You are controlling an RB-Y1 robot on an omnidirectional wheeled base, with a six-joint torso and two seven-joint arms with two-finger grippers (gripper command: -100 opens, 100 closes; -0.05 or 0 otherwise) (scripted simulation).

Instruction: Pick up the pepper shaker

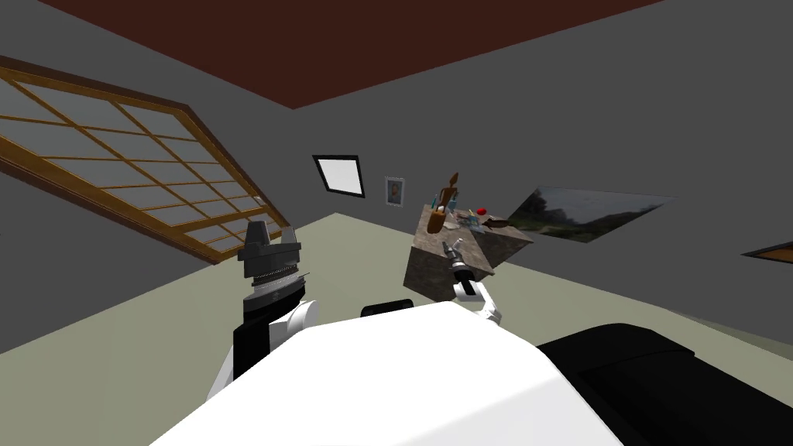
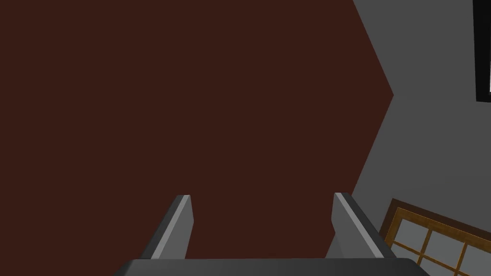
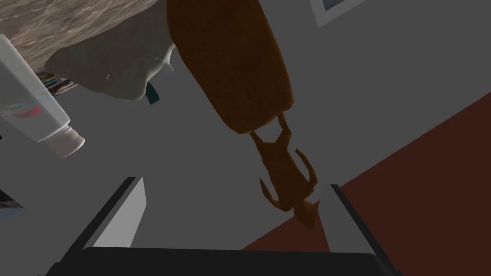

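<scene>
**Right claw released before the shaker at the table's edge**

You see the brown pepper shaker (image 1: pixel 437 221) standing on the stone-patterned table (image 1: pixel 424 272), close to the edge of the top on the side that faces the robot. Other small things crowd the top behind it, among them a red one (image 1: pixel 481 210).

The right gripper (image 1: pixel 453 249) is above the table top, and it points up toward the shaker. In the right wrist view the right gripper (image 3: pixel 234 183) is released and its two fingers stand wide apart. The shaker's thick body (image 3: pixel 230 62) lies beyond the fingertips. Its thin carved top (image 3: pixel 285 177) also lies beyond them, though in that view it shows much nearer to one finger than to the other.

On the other side of the shaker there is a grey crumpled thing (image 3: pixel 110 67), and past it a white tube with a cap (image 3: pixel 36 103) that stands on the table top. These leave free room around the shaker's carved top.

The pale floor (image 1: pixel 325 255) spreads around the table on both sides you see.

The left gripper (image 1: pixel 258 232) is raised at the robot's left, well apart from the table. The left wrist view shows the left gripper (image 2: pixel 261 195) also released, fingers apart.
</scene>
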